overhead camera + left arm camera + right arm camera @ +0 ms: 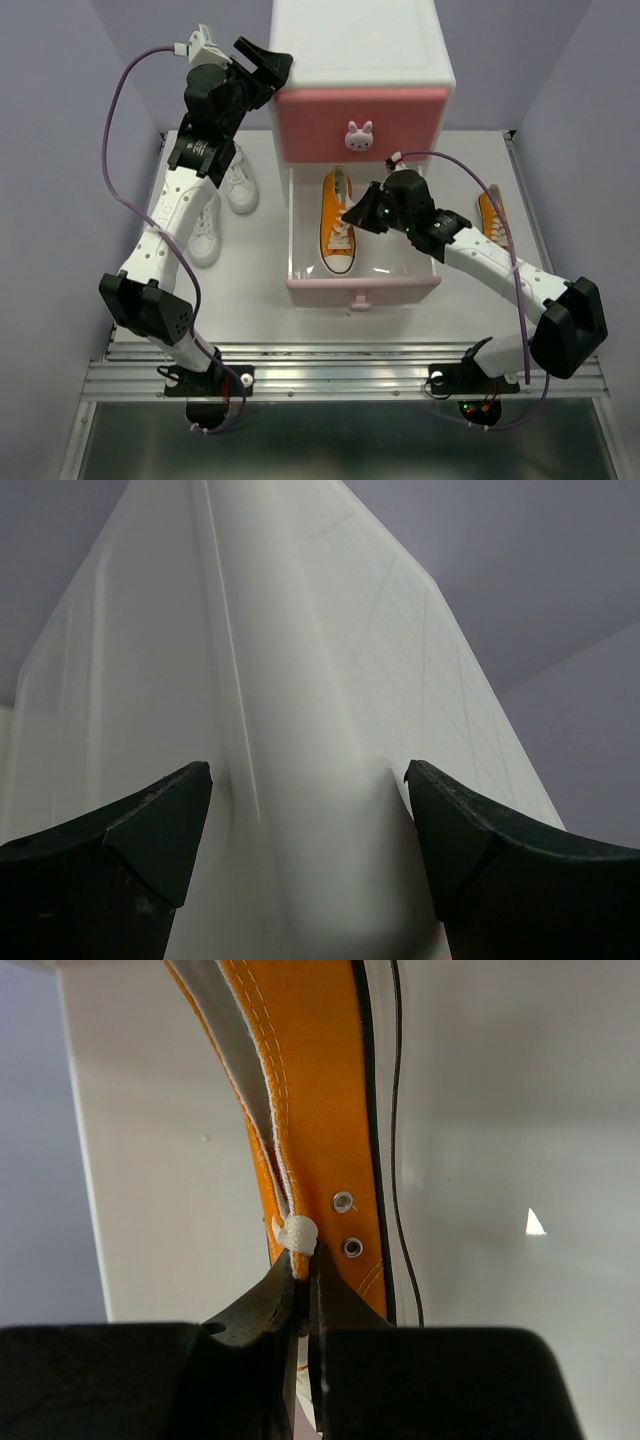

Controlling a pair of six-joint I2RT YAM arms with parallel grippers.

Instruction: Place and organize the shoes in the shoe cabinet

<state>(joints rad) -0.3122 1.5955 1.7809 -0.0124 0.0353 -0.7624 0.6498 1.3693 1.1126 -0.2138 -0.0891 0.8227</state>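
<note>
the right gripper (303, 1278) has its fingers pressed together on the thin canvas edge of an orange shoe (320, 1110), right beside the lace eyelets. that shoe lies toe toward the arms in the open lower drawer (363, 290) of the cabinet (360, 40), near the drawer's left wall. the upper drawer (400, 125) is closed. the second orange shoe (492, 222) sits on the table (270, 300) just right of the drawer, and the two white shoes (240, 180) lie to its left. the left gripper (262, 60) has its fingers spread wide astride the cabinet's upper left corner; whether they touch it cannot be told. the shoe looks light, but its canvas is soft, so a pinch at the rim probably lets it sag and swing. the stiff rubber sole or the heel likely gives a steadier hold.
</note>
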